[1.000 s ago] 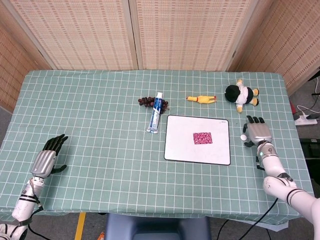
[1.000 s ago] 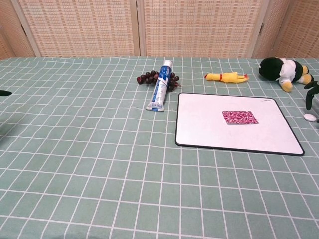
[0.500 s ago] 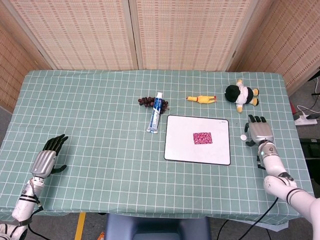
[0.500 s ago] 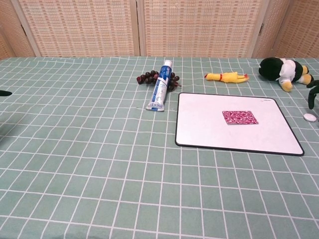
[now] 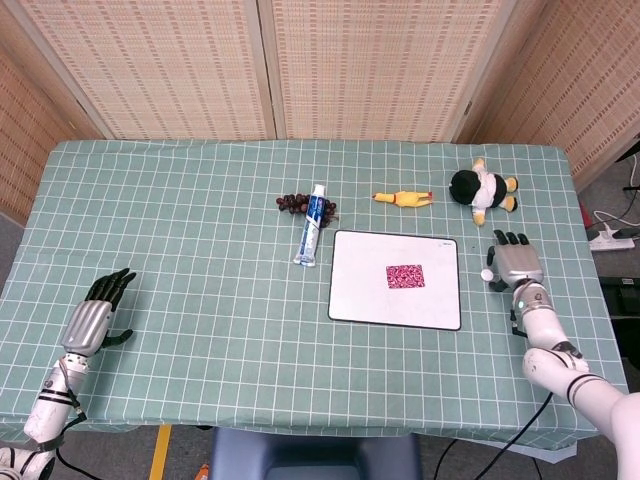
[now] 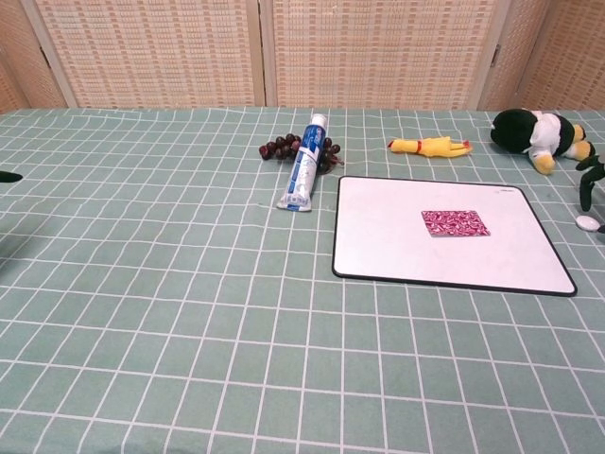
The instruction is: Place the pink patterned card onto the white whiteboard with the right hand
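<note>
I see the pink patterned card (image 5: 405, 275) lying flat on the white whiteboard (image 5: 360, 295), a little right of the board's middle and toward its far half, with bare white surface all around it; nothing is touching it. The whiteboard sits flat on the green checked tablecloth (image 5: 200, 260), its black rim showing on every side. My right hand (image 5: 518, 264) rests palm-down on the cloth just off the board's right edge, apart from it, its fingers partly bent, holding nothing; in the chest view only a few dark fingertips (image 6: 588, 180) show at the right border. A small white round object (image 5: 487, 274) lies on the cloth between that hand and the board, right beside the thumb side; I cannot tell whether the hand touches it. Beyond the hand lies a black-and-white plush toy (image 5: 481, 187), and to its left a yellow rubber chicken (image 5: 404, 199) just past the board's far edge. A toothpaste tube (image 5: 312, 226) lies off the board's far-left corner, its cap end against a cluster of dark beads (image 5: 296, 204). My left hand (image 5: 95, 316) lies well apart, near the table's left edge, fingers parted and empty.
</note>
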Tool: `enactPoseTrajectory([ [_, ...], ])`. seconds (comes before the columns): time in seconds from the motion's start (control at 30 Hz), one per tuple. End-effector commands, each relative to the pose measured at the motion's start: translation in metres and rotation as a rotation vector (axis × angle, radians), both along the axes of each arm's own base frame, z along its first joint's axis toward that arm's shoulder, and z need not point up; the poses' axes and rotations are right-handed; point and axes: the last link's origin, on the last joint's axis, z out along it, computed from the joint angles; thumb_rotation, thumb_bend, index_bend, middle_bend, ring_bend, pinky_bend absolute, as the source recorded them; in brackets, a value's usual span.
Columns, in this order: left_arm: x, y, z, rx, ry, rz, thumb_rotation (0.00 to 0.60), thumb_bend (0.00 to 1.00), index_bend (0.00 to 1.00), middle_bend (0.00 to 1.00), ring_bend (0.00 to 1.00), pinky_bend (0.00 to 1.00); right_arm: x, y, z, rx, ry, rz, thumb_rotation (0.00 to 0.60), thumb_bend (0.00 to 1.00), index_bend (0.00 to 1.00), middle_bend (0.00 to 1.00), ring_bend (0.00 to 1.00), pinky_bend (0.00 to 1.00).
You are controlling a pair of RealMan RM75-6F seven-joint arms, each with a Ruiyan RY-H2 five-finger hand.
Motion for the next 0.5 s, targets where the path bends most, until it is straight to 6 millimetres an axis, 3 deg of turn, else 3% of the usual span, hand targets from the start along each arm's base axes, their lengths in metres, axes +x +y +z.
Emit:
enactPoseTrajectory([
  [0.03,0.0000,0.0003,-0.0002,-0.001,0.000,0.001,0.600,0.16,0.00,0.00,0.00,0.00,-0.0003,0.0000,-0.0017,0.004,0.001,-0.002,0.600,0.26,0.44,0.00,0.00,0.00],
  [0.5,-0.0010,0.0004,0.0009,0.002,-0.004,0.004,0.600,0.16,0.00,0.00,0.00,0.00,0.0007,-0.0055,-0.0064,0.006,-0.008,-0.010,0.600,0.27,0.50,0.00,0.00,0.00],
])
